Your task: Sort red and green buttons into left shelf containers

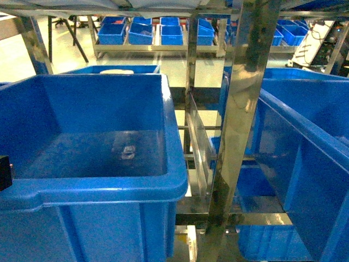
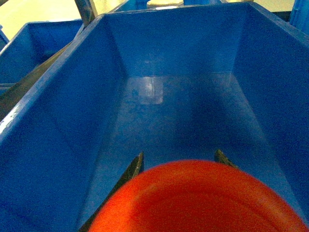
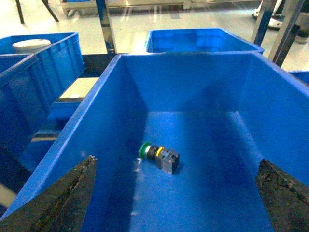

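Two push-buttons are in play. The red mushroom-capped button [image 2: 200,198] fills the bottom of the left wrist view, held between the two dark fingers [image 2: 131,170] of the left end effector [image 2: 179,162], which is closed on it above the floor of a deep bright-blue plastic bin [image 2: 58,125]. The green-capped button with black collar and clear block base [image 3: 159,155] lies on its side on the floor of a second deep blue bin [image 3: 104,116], near the middle, untouched.

Handling judgement: both parts look small, light and rigid, with smooth plastic caps likely to slip; the squared block base or the collar offers the surer hold. A short drop should do no harm.

Left arm pose: wrist slanted downward and forward into the bin, between its walls. Right arm pose: the right end effector [image 3: 178,193] hovers over the bin rim, fingers spread wide and holding nothing, pointed toward the green button.

In the head view neither arm is clearly visible; a pale mark [image 1: 127,151] on the left bin's floor may be only a reflection.
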You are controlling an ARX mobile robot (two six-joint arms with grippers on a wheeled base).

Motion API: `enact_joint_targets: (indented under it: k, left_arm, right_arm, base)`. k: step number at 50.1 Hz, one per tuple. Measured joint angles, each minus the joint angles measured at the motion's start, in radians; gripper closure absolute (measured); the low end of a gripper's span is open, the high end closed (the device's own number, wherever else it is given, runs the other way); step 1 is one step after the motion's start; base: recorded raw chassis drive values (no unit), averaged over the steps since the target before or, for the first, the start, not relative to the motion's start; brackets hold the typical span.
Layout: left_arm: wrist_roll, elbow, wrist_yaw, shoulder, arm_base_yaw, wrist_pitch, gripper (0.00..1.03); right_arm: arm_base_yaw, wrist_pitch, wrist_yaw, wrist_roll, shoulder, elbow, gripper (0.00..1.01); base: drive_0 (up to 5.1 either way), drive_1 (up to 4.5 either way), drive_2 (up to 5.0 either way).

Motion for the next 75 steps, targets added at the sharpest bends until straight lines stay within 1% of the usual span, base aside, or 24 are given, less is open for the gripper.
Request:
enact_joint_targets:
  k: [3,5,6,7,10,13,17,23,25,31,37,44,49,53,55,58,61,65,67,70,72,75]
  left_arm:
    - [0.0,0.0,0.0,0.0,0.0,0.0,0.66]
    - [0.0,0.0,0.0,0.0,0.0,0.0,0.66]
    - [0.0,0.0,0.0,0.0,0.0,0.0,0.66]
    - [0.0,0.0,0.0,0.0,0.0,0.0,0.66]
    - [0.0,0.0,0.0,0.0,0.0,0.0,0.66]
    - [0.0,0.0,0.0,0.0,0.0,0.0,0.66]
    - [0.0,0.0,0.0,0.0,0.0,-0.001,0.66]
    - [0.0,0.0,0.0,0.0,0.0,-0.003,0.66]
    - [-0.003,0.0,0.009,0.0,0.006,-0.006,0.66]
    - [-0.001,0.02,0.05,0.037,0.059,0.005,0.66]
    - [0.012,0.049,0.098,0.096,0.11,0.029,0.66]
    - [0.057,0.103,0.173,0.177,0.185,0.082,0.66]
    - [0.071,0.151,0.214,0.211,0.227,0.08,0.66]
    - [0.095,0.199,0.258,0.256,0.269,0.079,0.66]
    - [0.113,0.228,0.283,0.288,0.287,0.072,0.66]
    - [0.122,0.265,0.315,0.325,0.304,0.043,0.66]
    - [0.135,0.299,0.343,0.368,0.315,0.038,0.66]
    - [0.164,0.372,0.388,0.458,0.329,0.019,0.66]
    - [0.173,0.397,0.399,0.491,0.333,0.016,0.66]
    - [0.207,0.467,0.425,0.587,0.341,0.003,0.66]
    - [0.227,0.495,0.423,0.625,0.344,0.0,0.66]
    - [0.268,0.554,0.425,0.707,0.352,-0.027,0.66]
  right_arm:
    - [-0.01,-0.071,-0.035,0.001,-0.099,-0.053,0.03]
    - [-0.01,-0.122,-0.065,-0.008,-0.172,-0.096,0.03]
    - [-0.01,-0.156,-0.092,-0.021,-0.214,-0.123,0.03]
    - [-0.01,-0.179,-0.105,-0.029,-0.241,-0.142,0.03]
    - [-0.01,-0.224,-0.131,-0.046,-0.294,-0.178,0.03]
    - [-0.02,-0.26,-0.165,-0.072,-0.348,-0.211,0.03]
    - [-0.027,-0.255,-0.169,-0.092,-0.376,-0.217,0.03]
    - [-0.03,-0.259,-0.17,-0.1,-0.37,-0.214,0.03]
    - [-0.03,-0.259,-0.17,-0.102,-0.368,-0.214,0.03]
    - [-0.03,-0.258,-0.171,-0.108,-0.369,-0.214,0.03]
    - [-0.03,-0.258,-0.171,-0.11,-0.369,-0.214,0.03]
    - [-0.03,-0.259,-0.171,-0.111,-0.369,-0.214,0.03]
    - [-0.03,-0.258,-0.171,-0.111,-0.369,-0.214,0.03]
    - [-0.03,-0.258,-0.171,-0.111,-0.369,-0.214,0.03]
    - [-0.03,-0.258,-0.171,-0.111,-0.369,-0.214,0.03]
    - [-0.03,-0.258,-0.171,-0.111,-0.369,-0.214,0.03]
    - [-0.03,-0.258,-0.171,-0.111,-0.369,-0.214,0.03]
    - [-0.03,-0.258,-0.171,-0.111,-0.369,-0.214,0.03]
    - [-0.03,-0.258,-0.171,-0.111,-0.369,-0.214,0.03]
    - [-0.03,-0.258,-0.171,-0.111,-0.369,-0.214,0.03]
    - [-0.03,-0.258,-0.171,-0.111,-0.369,-0.214,0.03]
    - [-0.03,-0.258,-0.171,-0.111,-0.369,-0.214,0.03]
  base:
    - [0.0,0.0,0.0]
    - [0.0,0.0,0.0]
    - [0.0,0.0,0.0]
    - [0.0,0.0,0.0]
    - [0.0,0.0,0.0]
    - [0.0,0.0,0.0]
    - [0.0,0.0,0.0]
    - [0.0,0.0,0.0]
    - [0.0,0.0,0.0]
    - [0.0,0.0,0.0]
    - [0.0,0.0,0.0]
    - [0.0,0.0,0.0]
    - [0.0,0.0,0.0]
    - [0.0,0.0,0.0]
    - [0.0,0.0,0.0]
    - [0.0,0.0,0.0]
    - [0.0,0.0,0.0]
    - [0.0,0.0,0.0]
    - [0.0,0.0,0.0]
    - [0.0,0.0,0.0]
    - [0.0,0.0,0.0]
    - [0.0,0.0,0.0]
